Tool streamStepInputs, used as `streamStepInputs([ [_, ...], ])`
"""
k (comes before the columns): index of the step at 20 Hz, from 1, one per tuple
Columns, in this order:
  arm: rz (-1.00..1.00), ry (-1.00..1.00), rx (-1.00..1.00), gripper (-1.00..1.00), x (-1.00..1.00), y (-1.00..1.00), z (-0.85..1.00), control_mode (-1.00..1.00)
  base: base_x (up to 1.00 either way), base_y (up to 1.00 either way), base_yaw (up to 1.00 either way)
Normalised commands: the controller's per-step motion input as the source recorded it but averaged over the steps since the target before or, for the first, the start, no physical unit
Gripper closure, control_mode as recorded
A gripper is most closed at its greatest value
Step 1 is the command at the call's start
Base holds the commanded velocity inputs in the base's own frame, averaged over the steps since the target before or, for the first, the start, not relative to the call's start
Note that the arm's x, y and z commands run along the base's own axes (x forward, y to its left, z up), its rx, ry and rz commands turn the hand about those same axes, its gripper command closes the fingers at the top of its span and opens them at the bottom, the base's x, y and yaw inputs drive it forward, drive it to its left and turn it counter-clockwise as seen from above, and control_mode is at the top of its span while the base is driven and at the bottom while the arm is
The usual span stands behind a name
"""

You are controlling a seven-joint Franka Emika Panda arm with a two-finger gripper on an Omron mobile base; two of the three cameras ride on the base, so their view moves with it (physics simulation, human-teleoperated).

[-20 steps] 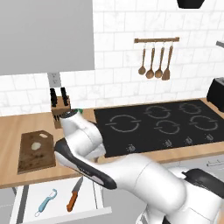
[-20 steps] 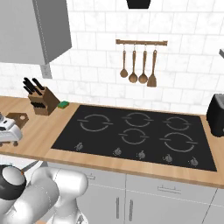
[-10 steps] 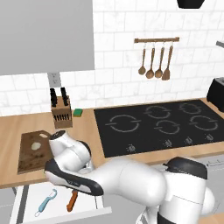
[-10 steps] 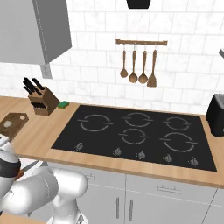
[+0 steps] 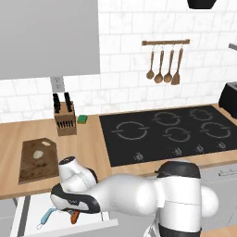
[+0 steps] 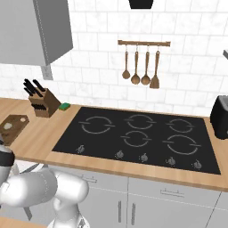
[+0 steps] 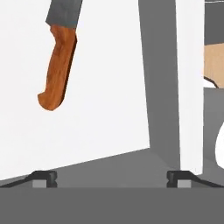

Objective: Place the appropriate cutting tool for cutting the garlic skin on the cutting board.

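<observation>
The small knife lies in an open white drawer (image 5: 28, 214) below the counter; its orange-brown handle (image 5: 74, 216) pokes out from under my hand. In the hand view the handle (image 7: 57, 70) and the start of the grey blade (image 7: 64, 13) lie at the upper left on the drawer's white floor. My gripper (image 7: 111, 177) is open above the drawer, nothing between its fingertips (image 7: 43, 177), with the knife ahead and to the left of them. The dark brown cutting board (image 5: 36, 160) rests on the counter's left, with the pale garlic (image 5: 39, 155) on it. From the right base view, board (image 6: 14, 121) and garlic (image 6: 8, 126) appear at the left edge.
A light-blue-handled peeler (image 5: 46, 216) lies in the drawer left of the knife. A tan knife block (image 5: 65, 122) with black-handled knives and a green sponge (image 5: 82, 119) stand behind the board. The black cooktop (image 5: 166, 132) takes up the counter's right.
My arm has swung down from counter height, past the counter's front edge, and the hand now hangs low over the open drawer, covering most of the knife.
</observation>
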Motion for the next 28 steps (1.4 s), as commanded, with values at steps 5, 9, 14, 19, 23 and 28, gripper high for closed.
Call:
streamStepInputs([
  [5, 0.00, 0.16, -0.01, -1.00, 0.01, 0.28, -0.36, -1.00, 0.00, 0.00, 0.00],
  [9, 0.00, 0.15, -0.01, -1.00, -0.12, 0.21, -0.26, -1.00, 0.00, 0.00, 0.00],
  [14, 0.00, 0.06, 0.00, -1.00, -0.64, 0.03, -0.08, -1.00, 0.00, 0.00, 0.00],
  [19, 0.00, 0.00, 0.00, -1.00, -0.99, 0.00, 0.00, -1.00, 0.00, 0.00, 0.00],
  [23, 0.00, 0.00, 0.05, -1.00, -1.00, 0.00, 0.05, -1.00, 0.00, 0.00, 0.00],
  [28, 0.00, 0.00, 0.01, -1.00, -0.46, 0.00, 0.42, -1.00, 0.00, 0.00, 0.00],
])
